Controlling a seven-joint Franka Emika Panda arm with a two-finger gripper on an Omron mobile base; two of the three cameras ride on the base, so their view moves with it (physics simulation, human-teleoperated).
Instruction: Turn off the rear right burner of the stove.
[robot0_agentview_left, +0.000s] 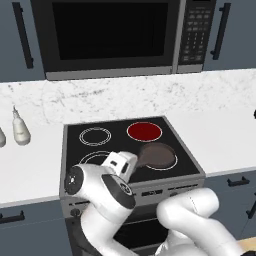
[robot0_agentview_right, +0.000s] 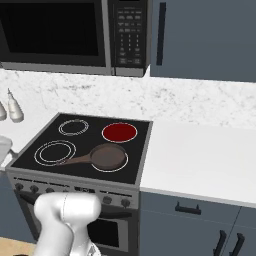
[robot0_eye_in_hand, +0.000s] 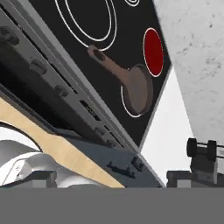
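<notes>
Gripper sits low at the view's left and right corners, close to the stove's front; jaws are open. Knobs are small, dark, closely spaced on the grey steel front: risk is grabbing the wrong one. Brown round pan lies on the glossy black glass. Behind it, rear right burner glows red. Speckled marble backsplash beyond.

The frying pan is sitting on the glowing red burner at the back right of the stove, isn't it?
Not quite. The frying pan sits on the front right burner, which is dark. The glowing red rear right burner behind it is bare, as the right base view shows.
</notes>
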